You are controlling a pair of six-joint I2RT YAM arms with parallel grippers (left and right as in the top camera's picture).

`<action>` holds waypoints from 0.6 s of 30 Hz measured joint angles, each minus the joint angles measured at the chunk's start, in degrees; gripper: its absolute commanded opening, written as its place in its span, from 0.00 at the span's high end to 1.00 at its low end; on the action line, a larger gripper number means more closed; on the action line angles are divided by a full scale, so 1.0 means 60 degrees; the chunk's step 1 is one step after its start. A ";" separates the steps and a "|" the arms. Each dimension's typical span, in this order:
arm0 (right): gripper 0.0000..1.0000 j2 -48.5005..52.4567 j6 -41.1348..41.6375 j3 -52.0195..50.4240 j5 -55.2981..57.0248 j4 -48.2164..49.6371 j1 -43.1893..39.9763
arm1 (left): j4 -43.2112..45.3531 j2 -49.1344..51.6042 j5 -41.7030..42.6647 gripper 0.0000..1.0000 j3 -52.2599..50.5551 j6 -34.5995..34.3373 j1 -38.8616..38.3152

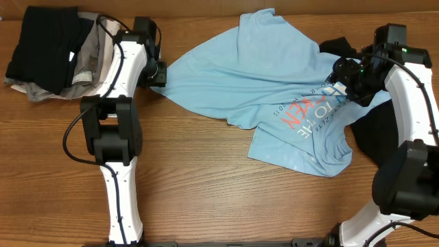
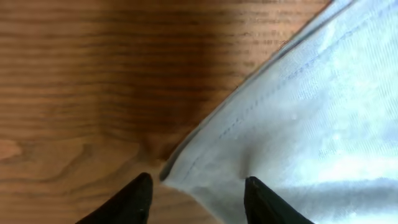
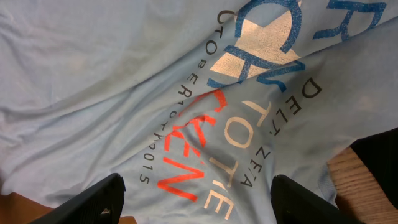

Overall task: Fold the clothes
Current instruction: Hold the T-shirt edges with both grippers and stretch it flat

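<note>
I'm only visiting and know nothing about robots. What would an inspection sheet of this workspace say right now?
Surface: wooden table, no spills or damage seen.
Job's things: light blue T-shirt lies crumpled and unfolded, lettering up; black garment lies partly under its right side; pile of clothes sits at the far left, black on top of grey.
Clutter: nothing seen.
Grippers: left gripper has its jaws apart, with the shirt's hemmed corner lying between them; right gripper has its jaws wide apart above the lettering, holding nothing.
Cables: black cable loops off the left arm, clear of the clothes.
Surroundings: nothing seen beyond the table.
</note>
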 measured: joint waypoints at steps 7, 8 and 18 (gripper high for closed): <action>0.21 0.0000 -0.0069 0.0000 0.0004 0.0015 0.0000 | 0.0423 0.0157 0.0044 0.50 -0.0015 0.0000 -0.0004; 0.21 0.0000 -0.0069 0.0000 0.0004 0.0004 0.0000 | 0.0463 0.0160 0.0062 0.58 -0.0015 0.0000 0.0000; 0.22 0.0000 -0.0073 0.0000 0.0018 -0.0106 0.0000 | 0.0940 0.0127 0.0142 0.96 -0.0237 -0.0029 -0.0022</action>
